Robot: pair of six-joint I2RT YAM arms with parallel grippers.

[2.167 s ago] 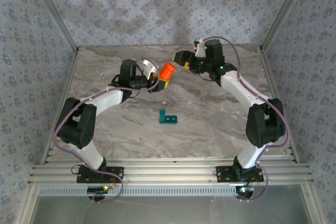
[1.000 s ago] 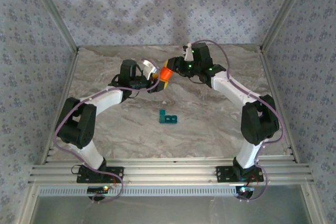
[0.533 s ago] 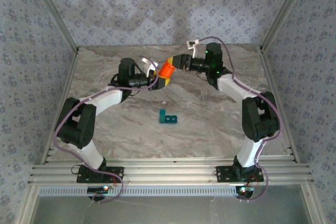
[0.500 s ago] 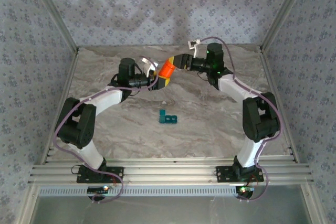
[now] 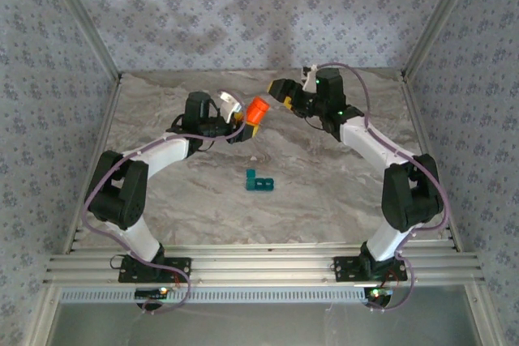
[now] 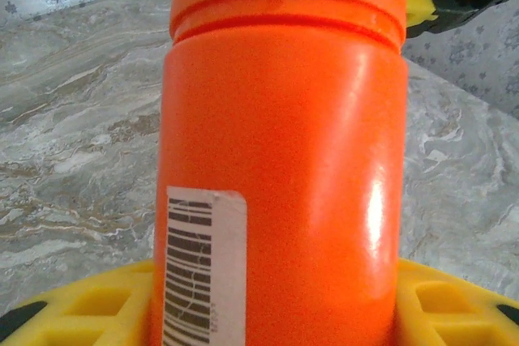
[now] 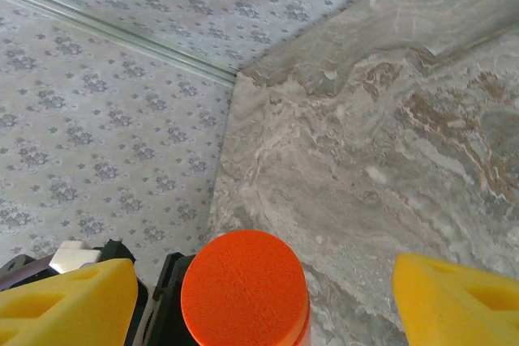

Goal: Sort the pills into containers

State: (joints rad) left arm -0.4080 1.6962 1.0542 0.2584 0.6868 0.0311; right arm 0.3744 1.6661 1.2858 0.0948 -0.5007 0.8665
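Note:
An orange cylindrical bottle with an orange cap and a barcode label is held above the far middle of the table. My left gripper is shut on its body, and yellow pads flank it on both sides. My right gripper hovers just right of the cap, open, with its yellow fingers spread wide and clear of the cap. The teal-blue containers lie on the marble table nearer to me. The pills are hidden.
Patterned walls with metal corner posts close the back and sides. The table's far corner lies beyond the bottle. Bare marble surrounds the containers.
My right gripper was shut around the bottle's cap, then opened and drew back to the right. The left gripper and bottle have barely moved.

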